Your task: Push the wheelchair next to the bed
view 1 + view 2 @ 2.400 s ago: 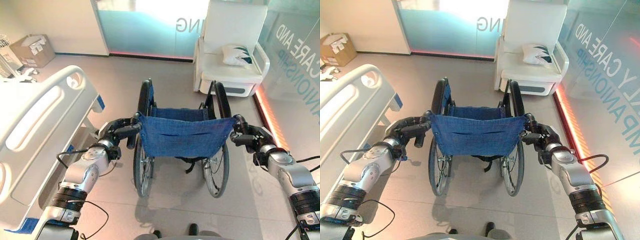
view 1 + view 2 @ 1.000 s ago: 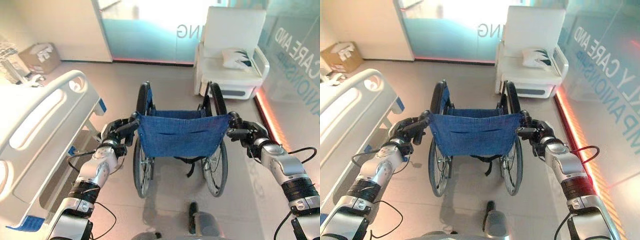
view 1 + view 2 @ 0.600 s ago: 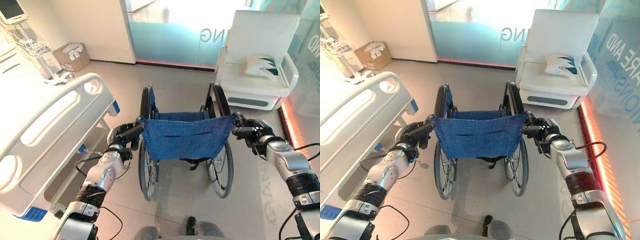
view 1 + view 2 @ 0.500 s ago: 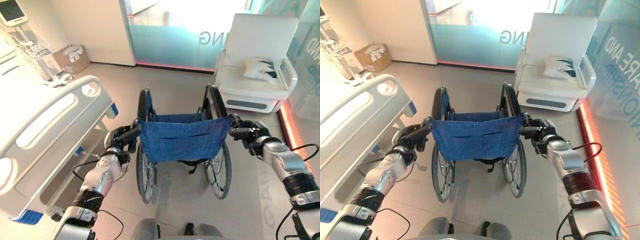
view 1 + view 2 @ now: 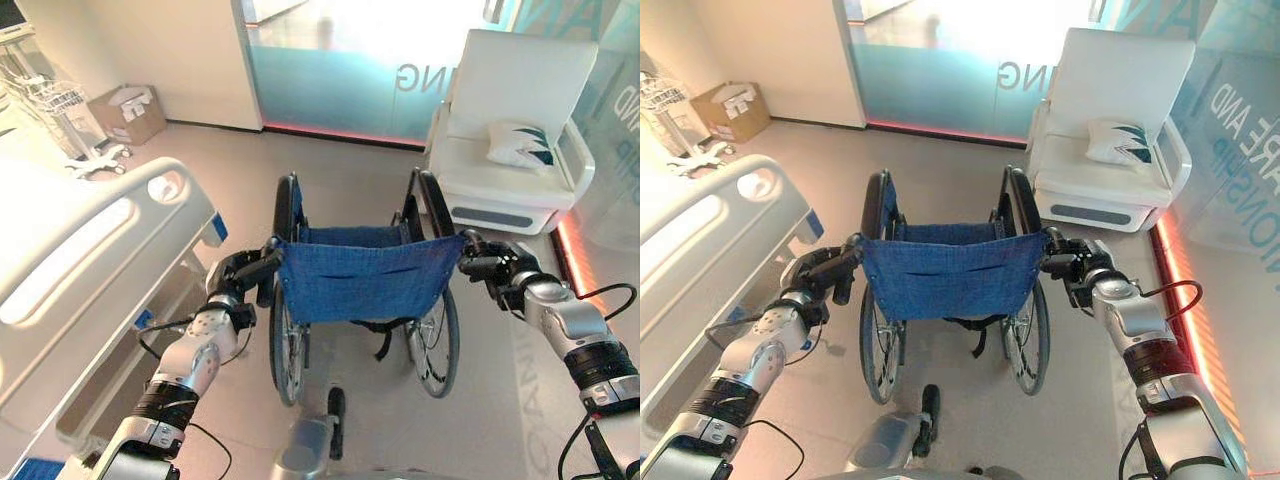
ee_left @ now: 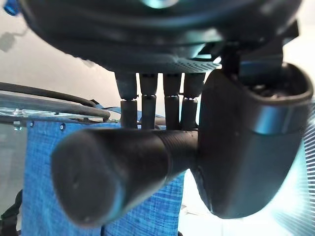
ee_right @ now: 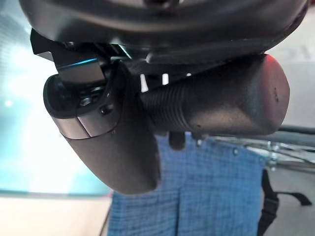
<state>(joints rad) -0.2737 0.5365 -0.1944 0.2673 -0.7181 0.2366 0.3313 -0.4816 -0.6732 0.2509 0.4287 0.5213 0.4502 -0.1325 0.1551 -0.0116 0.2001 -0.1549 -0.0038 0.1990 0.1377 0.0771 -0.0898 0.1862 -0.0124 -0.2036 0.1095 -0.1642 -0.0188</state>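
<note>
A wheelchair (image 5: pixel 365 280) with a blue fabric back and black wheels stands in front of me, facing away. My left hand (image 5: pixel 237 275) is shut on its left push handle (image 6: pixel 113 172), fingers and thumb wrapped round the black grip. My right hand (image 5: pixel 497 272) is shut on the right push handle (image 7: pixel 216 108) the same way. The white hospital bed (image 5: pixel 80 270) with its side rail lies to the wheelchair's left, a narrow strip of floor between them.
A white armchair (image 5: pixel 510 150) with a patterned cushion stands ahead on the right. A glass partition (image 5: pixel 340 60) runs along the far side. A cardboard box (image 5: pixel 125 112) and a wheeled stand (image 5: pixel 85 140) sit at the far left. A red floor light strip (image 5: pixel 1175 290) borders the right.
The camera has moved forward and the whole scene has shifted. The wheelchair has rolled ahead alongside the bed, and both hands have stayed shut on the handles.
</note>
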